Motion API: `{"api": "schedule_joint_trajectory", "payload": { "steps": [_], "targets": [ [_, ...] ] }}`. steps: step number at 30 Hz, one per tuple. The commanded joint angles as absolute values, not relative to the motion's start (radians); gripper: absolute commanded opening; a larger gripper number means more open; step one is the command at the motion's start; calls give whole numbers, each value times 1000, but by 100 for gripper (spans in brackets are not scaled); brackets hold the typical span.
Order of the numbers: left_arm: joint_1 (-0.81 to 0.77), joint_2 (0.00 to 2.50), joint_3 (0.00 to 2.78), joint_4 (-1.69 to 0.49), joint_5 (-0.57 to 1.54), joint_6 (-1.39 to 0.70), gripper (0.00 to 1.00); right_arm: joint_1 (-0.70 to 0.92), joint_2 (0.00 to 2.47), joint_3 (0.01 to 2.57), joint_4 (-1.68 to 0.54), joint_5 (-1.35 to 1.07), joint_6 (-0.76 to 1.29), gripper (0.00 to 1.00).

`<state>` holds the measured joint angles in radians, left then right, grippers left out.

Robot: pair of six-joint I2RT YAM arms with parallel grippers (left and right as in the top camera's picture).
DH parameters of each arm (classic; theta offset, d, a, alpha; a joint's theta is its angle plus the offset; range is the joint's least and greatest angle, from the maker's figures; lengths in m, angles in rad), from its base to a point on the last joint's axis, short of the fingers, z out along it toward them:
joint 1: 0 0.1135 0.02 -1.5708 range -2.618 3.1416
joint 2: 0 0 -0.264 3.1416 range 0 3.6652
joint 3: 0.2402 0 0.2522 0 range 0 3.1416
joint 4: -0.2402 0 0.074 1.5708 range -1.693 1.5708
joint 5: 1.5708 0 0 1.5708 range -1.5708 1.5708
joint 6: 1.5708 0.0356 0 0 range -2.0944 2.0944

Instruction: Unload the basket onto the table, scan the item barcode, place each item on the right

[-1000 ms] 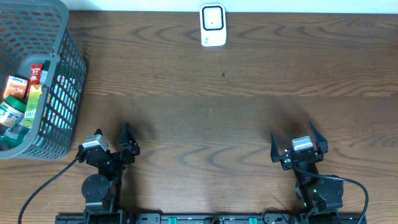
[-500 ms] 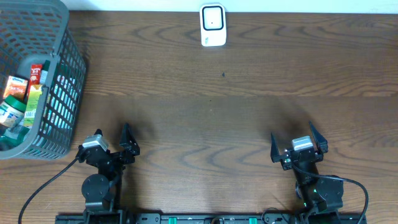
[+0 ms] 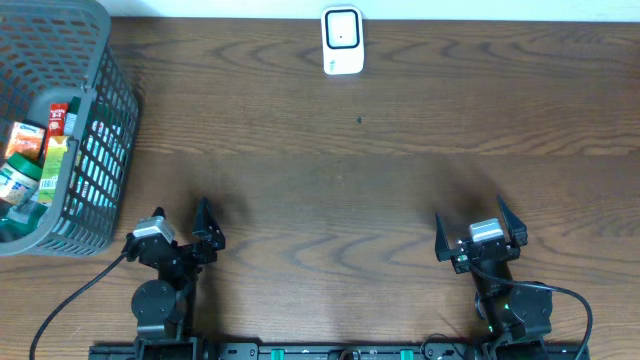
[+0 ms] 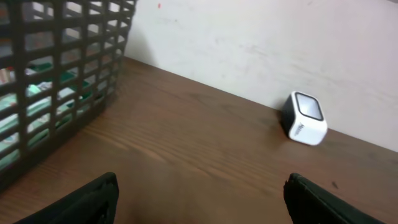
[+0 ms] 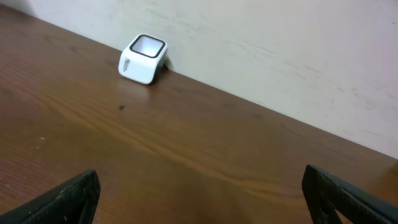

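My left gripper (image 3: 180, 218) hovers at about 8 o'clock above the wooden table (image 3: 330, 180) and my right gripper (image 3: 471, 220) at about 4 o'clock. Both have their fingers spread wide with nothing between them. In each wrist view only my dark fingertips show, low in the two bottom corners.

Farther out, at 9 to 10 o'clock, stands the grey mesh basket (image 3: 100, 150). From overhead I see the items inside it: orange, red and green cartons (image 3: 45, 135) and a jar (image 3: 18, 180) with a green lid. Their print is too small to read. My left wrist view shows only green and pale smears through the mesh, and my right wrist view misses the basket entirely.

Farthest, at 12 o'clock by the table's far edge, is the scanner (image 3: 342, 40), a small white box with a dark-framed window. A grey mark on its front is unreadable. The wrist views add its tilted top face, a dark side, and the pale wall (image 5: 280, 43) behind it. A dark speck (image 3: 360, 121) lies just nearer than the scanner.
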<state>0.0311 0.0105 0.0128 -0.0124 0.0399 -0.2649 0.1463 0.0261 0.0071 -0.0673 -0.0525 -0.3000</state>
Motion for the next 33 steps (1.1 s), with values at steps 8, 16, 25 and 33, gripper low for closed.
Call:
{"api": "schedule_joint_trajectory", "payload": {
  "steps": [8, 16, 25, 33],
  "targets": [
    [33, 75, 205, -311, 252, -263, 86, 132, 32, 6, -71, -57, -308, 99],
    [33, 499, 810, -683, 306, -255, 86, 132, 32, 6, -71, -57, -308, 99],
    [33, 1257, 1839, -1394, 268, -75, 87, 132, 32, 6, -71, -57, -308, 99],
    [34, 1562, 2176, -1435, 83, -52, 86, 132, 32, 6, -71, -57, -308, 99]
  ]
}}
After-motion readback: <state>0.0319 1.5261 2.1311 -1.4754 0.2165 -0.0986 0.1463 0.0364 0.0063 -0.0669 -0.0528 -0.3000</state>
